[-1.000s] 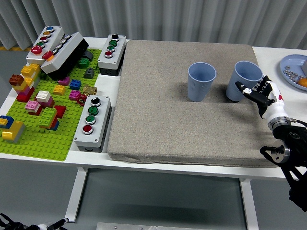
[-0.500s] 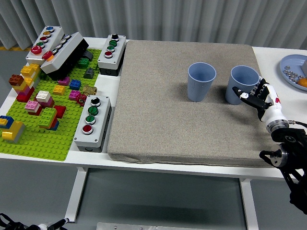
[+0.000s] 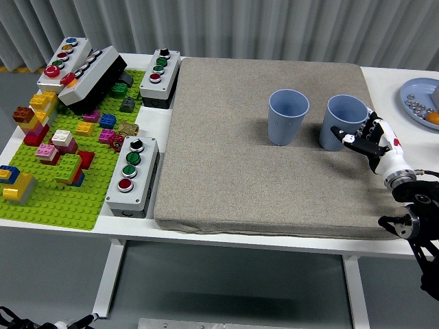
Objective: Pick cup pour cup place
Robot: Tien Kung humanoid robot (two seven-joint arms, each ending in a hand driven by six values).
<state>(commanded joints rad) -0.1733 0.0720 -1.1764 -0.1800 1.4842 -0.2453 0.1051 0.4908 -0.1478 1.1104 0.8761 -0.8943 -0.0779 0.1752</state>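
So the right hand (image 3: 370, 138) has its fingers open beside the right blue cup (image 3: 342, 122) near the mat's (image 3: 226, 178) right edge, and it looks light and squashy, so grab mid-wall gently, not the rim.

blue plate (image 3: 417, 96) cut off at right edge, small silver pieces and an orange item on it
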